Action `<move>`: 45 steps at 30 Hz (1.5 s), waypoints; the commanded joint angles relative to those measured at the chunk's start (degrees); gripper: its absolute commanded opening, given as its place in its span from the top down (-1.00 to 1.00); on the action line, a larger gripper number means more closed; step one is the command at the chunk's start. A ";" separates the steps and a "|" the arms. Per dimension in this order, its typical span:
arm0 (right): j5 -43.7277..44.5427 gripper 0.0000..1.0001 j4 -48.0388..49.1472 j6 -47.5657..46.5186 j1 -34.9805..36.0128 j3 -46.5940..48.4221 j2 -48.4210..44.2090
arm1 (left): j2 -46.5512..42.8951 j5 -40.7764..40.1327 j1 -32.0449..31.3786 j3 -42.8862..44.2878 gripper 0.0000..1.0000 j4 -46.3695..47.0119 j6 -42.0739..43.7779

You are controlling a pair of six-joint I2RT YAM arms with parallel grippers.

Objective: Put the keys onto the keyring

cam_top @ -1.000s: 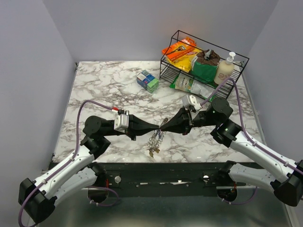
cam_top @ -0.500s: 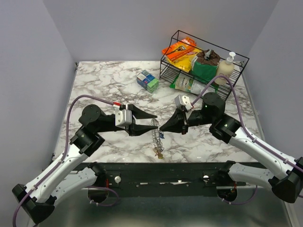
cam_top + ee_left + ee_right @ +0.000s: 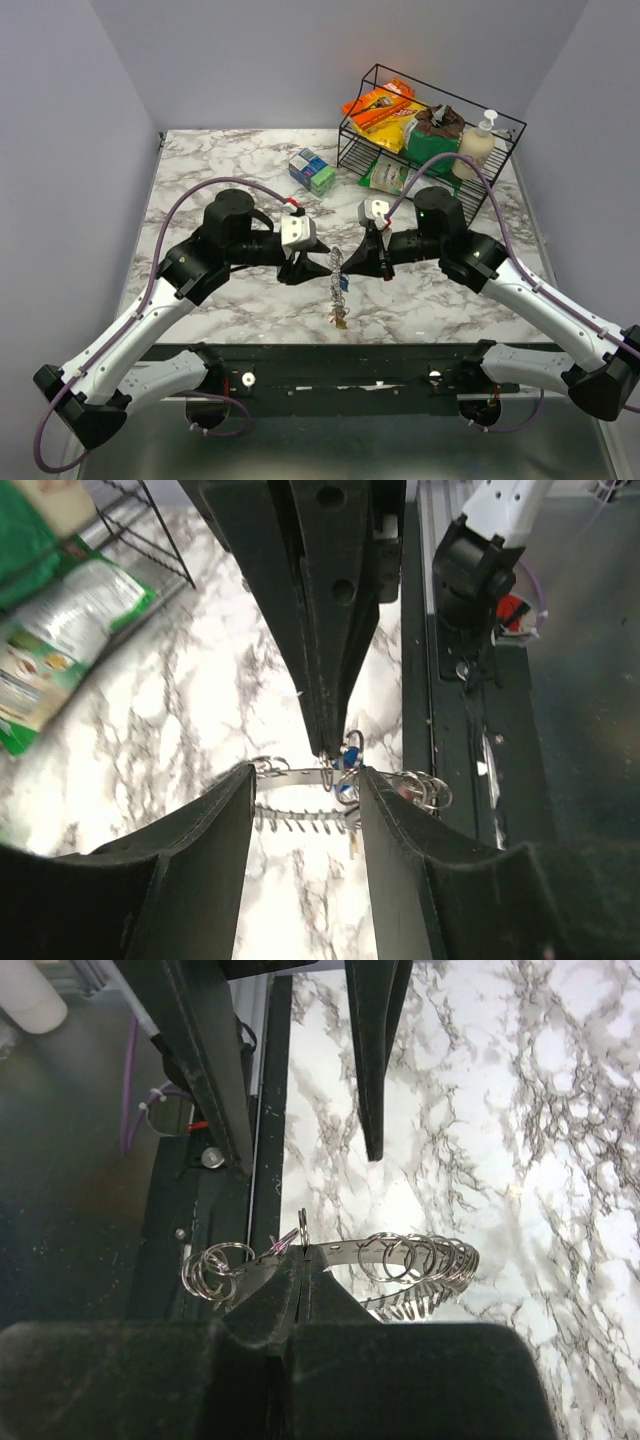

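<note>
The keyring [image 3: 337,268] is a silvery band with a coiled wire edge and several small split rings. It hangs above the marble table [image 3: 200,180], and my right gripper [image 3: 347,262] is shut on its upper part. In the right wrist view the gripper [image 3: 303,1255] pinches the keyring [image 3: 400,1250] band. Keys [image 3: 340,318] dangle from its lower end, and a blue key head [image 3: 350,760] shows close to the right fingertips. My left gripper [image 3: 312,268] stands open just left of the ring. Its open fingertips stop short of the keyring [image 3: 300,810].
A black wire rack [image 3: 505,150] at the back right holds snack packets and a soap bottle [image 3: 476,143]. A green packet [image 3: 393,178] leans at its front. A small green and blue box [image 3: 312,170] lies mid-back. A black rail [image 3: 340,365] runs along the near table edge.
My left gripper has opened and let go of the keyring. Both grippers have come down a little. The ring now hangs from the right gripper alone.
</note>
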 commanded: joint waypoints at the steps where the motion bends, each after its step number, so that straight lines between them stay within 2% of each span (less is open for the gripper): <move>1: 3.83 0.99 -4.54 -1.47 0.15 2.48 1.24 | 2.73 -0.85 -0.11 3.80 -0.09 -10.39 3.64; 10: 4.01 0.99 -6.39 -1.90 0.59 2.39 2.30 | 8.01 1.17 -0.20 5.74 -0.02 -14.09 6.62; 34: 2.78 0.99 -3.40 -0.76 0.77 0.90 1.86 | 13.11 4.60 -1.17 5.65 0.14 -10.75 5.93; 40: 2.86 0.99 -3.05 -0.59 0.77 0.72 1.51 | 14.07 4.07 -1.43 6.09 0.50 -11.28 6.28; 41: 2.95 0.99 -2.88 -0.50 0.77 0.64 1.51 | 14.16 3.98 -1.43 6.18 0.66 -11.63 6.36; 45: 2.95 0.99 -2.35 -0.23 0.68 0.28 1.16 | 14.86 1.52 -1.69 7.14 0.98 -13.82 7.59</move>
